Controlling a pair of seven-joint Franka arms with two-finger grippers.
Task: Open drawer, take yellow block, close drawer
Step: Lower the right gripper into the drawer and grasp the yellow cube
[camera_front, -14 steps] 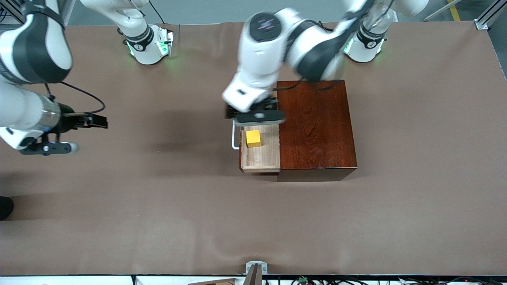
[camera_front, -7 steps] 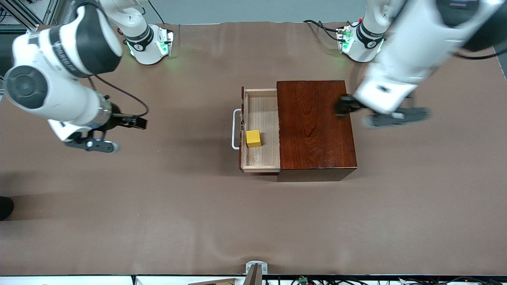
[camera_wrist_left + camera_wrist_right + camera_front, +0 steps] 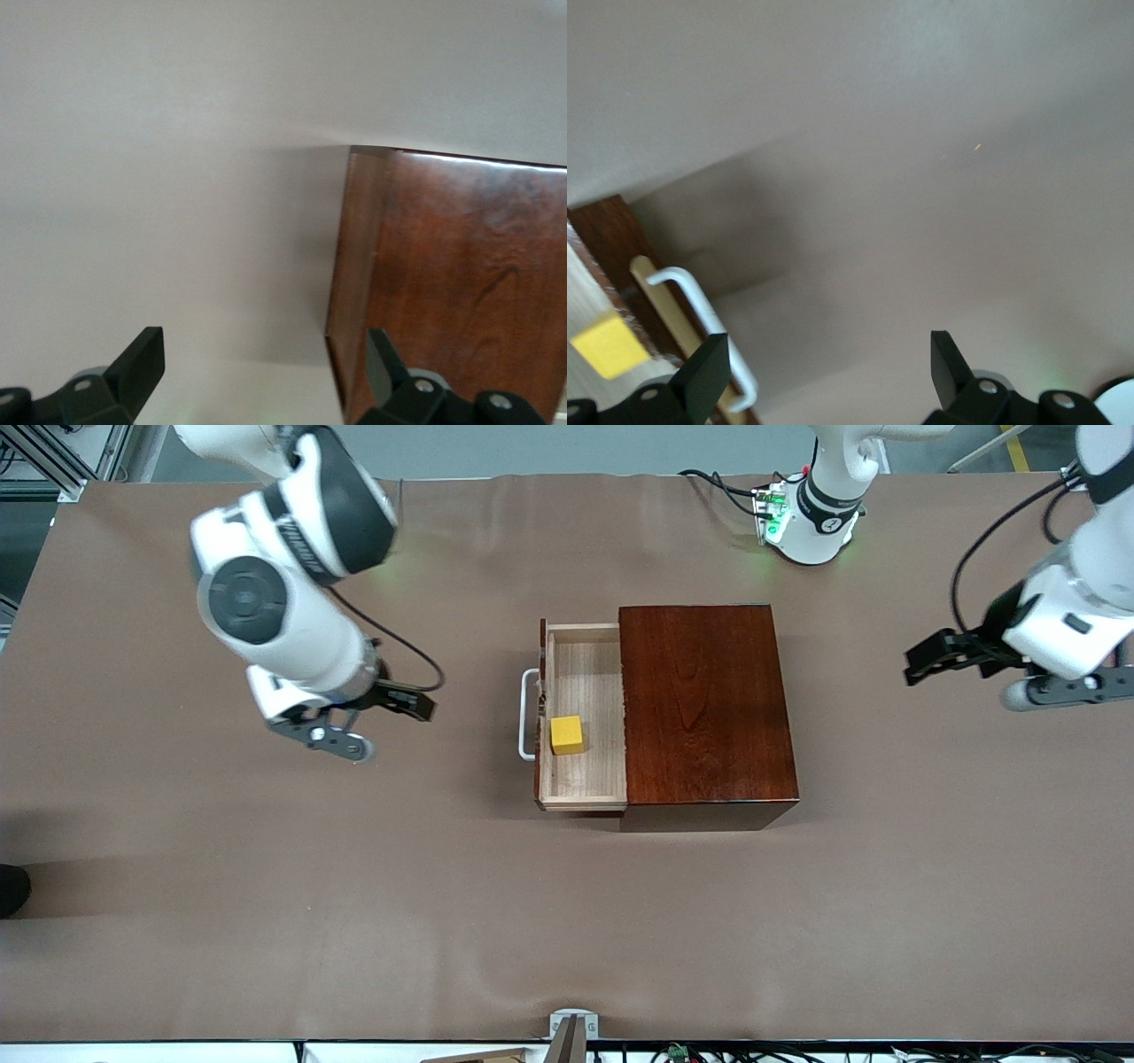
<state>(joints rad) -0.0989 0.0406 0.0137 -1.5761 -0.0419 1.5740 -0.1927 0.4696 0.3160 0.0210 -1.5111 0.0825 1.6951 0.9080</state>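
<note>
Right gripper open, empty, over bare brown table toward right arm's end; small yellow cube sits in pulled-out pale-wood drawer of dark reddish-brown box, white loop handle facing right gripper, the nearer one. Left gripper waits open, well apart.

Left wrist view: box side only.

Right wrist view: handle, likely cube's corner; approach room free.

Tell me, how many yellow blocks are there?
1. The yellow block sits in the open drawer, near the white handle. More could be hidden in the part of the drawer under the wooden box.
</note>
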